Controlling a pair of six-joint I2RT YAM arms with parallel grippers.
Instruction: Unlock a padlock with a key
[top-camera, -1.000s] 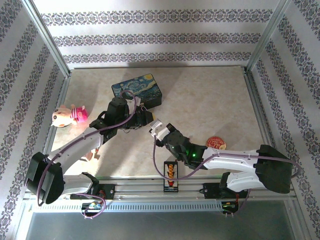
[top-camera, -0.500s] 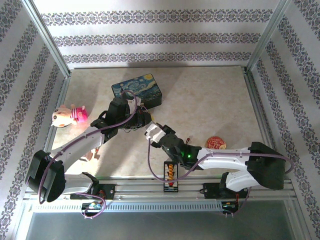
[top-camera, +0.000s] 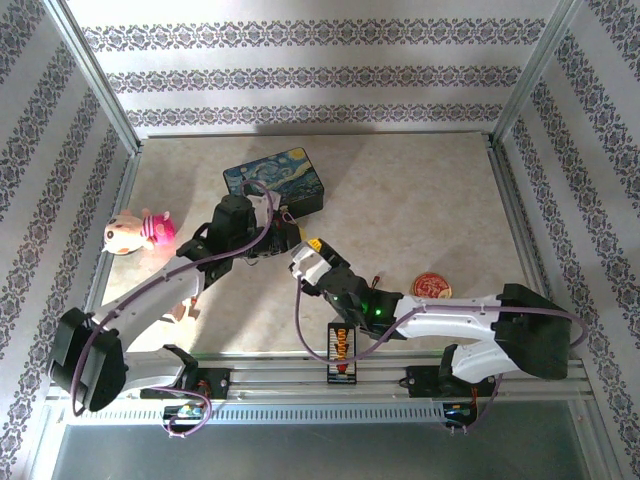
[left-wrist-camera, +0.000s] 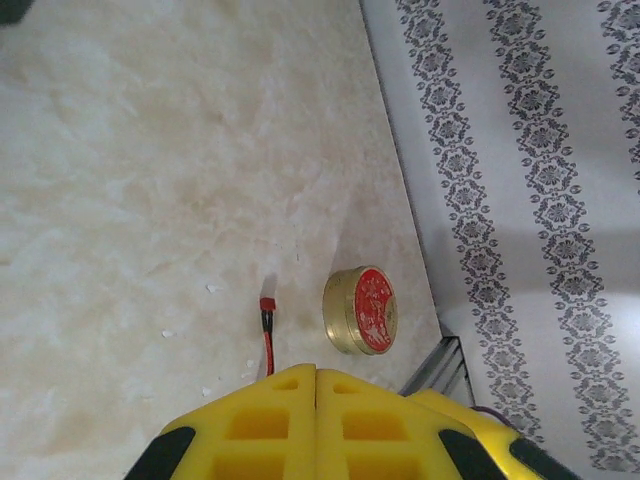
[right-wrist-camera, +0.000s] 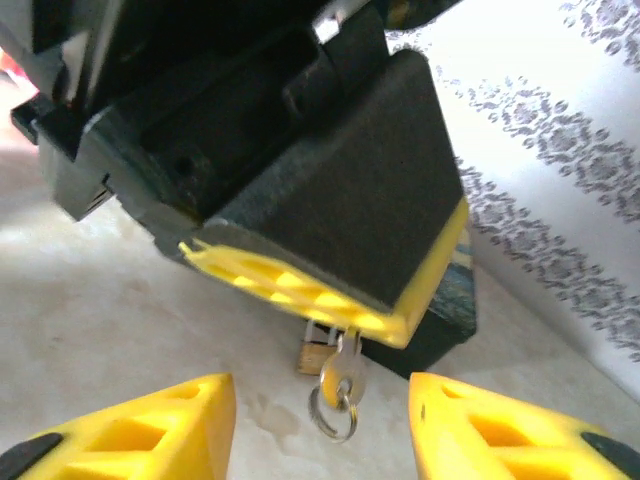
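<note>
Clamped shut, the left claw (left-wrist-camera: 316, 392) is seen with its yellow fingers pressed together. A thin silvery key is gripped at their tips, just on the near side of a dark-blue painted box (top-camera: 276, 181) that is set left of the middle of the marbled beige worktop (top-camera: 400, 200). The key (right-wrist-camera: 348, 374) is seen hanging in front of a tiny brass-gold padlock, with a wire ring (right-wrist-camera: 333, 418) dangling from the key. The right claw (right-wrist-camera: 320, 400) is held open, its two yellow fingers spread to either side of the key and touching neither it nor the padlock.

Compared with a second ago, the right claw is found barely shifted, while the right arm's elbow is drawn left. The left claw is barely displaced.

A pink-and-cream plush toy (top-camera: 137, 230) is placed by the left edge. A round red-and-gold tin (top-camera: 432, 287) is placed towards the near right corner, and an orange connector board (top-camera: 340, 345) at the near edge.
</note>
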